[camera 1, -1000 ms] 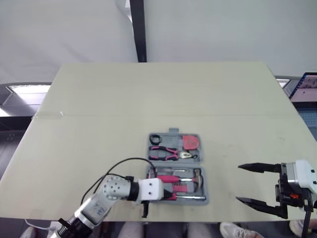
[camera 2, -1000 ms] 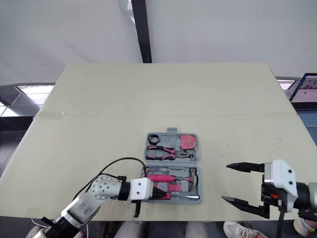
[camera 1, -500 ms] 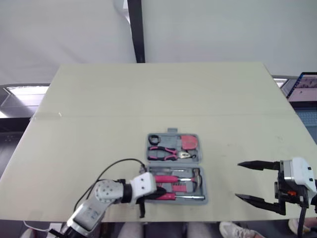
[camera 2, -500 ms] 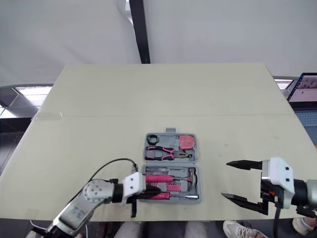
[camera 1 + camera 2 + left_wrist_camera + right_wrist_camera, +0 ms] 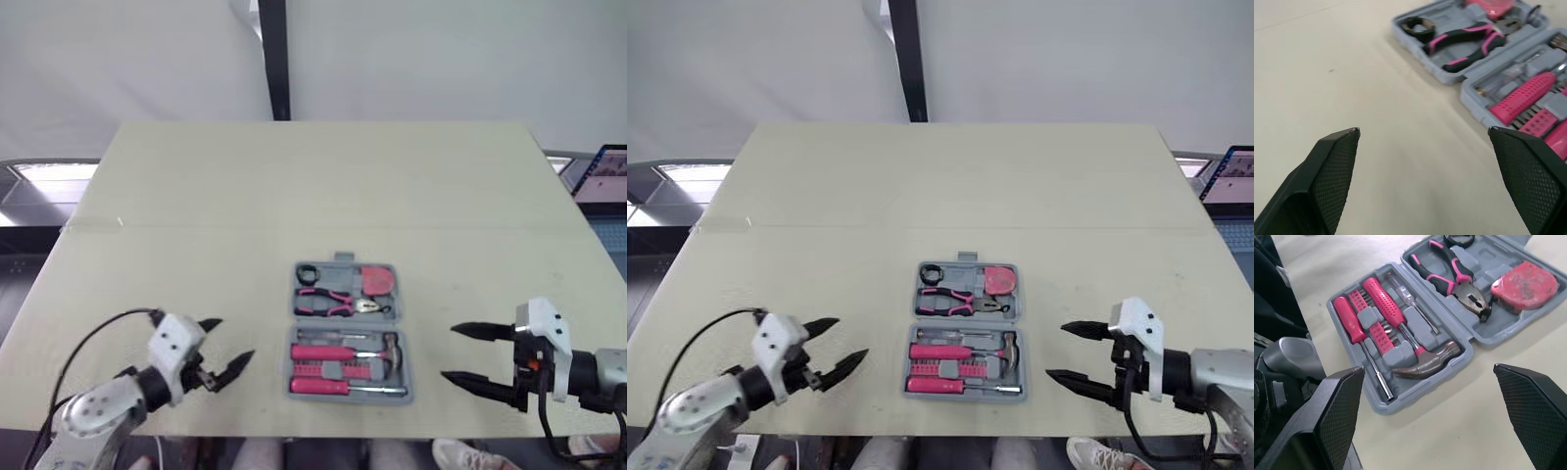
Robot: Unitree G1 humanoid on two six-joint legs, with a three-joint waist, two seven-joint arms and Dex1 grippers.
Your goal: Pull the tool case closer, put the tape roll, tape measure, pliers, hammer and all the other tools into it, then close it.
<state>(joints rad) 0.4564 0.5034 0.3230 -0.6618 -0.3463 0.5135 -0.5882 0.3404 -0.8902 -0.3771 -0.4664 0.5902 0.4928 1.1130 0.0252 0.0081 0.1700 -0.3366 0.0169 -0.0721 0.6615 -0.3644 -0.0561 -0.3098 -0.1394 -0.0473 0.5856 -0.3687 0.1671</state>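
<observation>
Open tool case [image 5: 346, 331] on the table [image 5: 196, 196], long axis running away from the robot, pliers [image 5: 333, 301] and hammer [image 5: 1425, 363] crosswise inside. Left hand [image 5: 233, 339] and right hand [image 5: 449, 352] gape wide, empty.

1. A pale beige table [image 5: 196, 176] stands ahead, with a faint seam [image 5: 294, 227] crossing it from side to side.
2. A grey tool case [image 5: 337, 278] lies open on it, near the front edge.
</observation>
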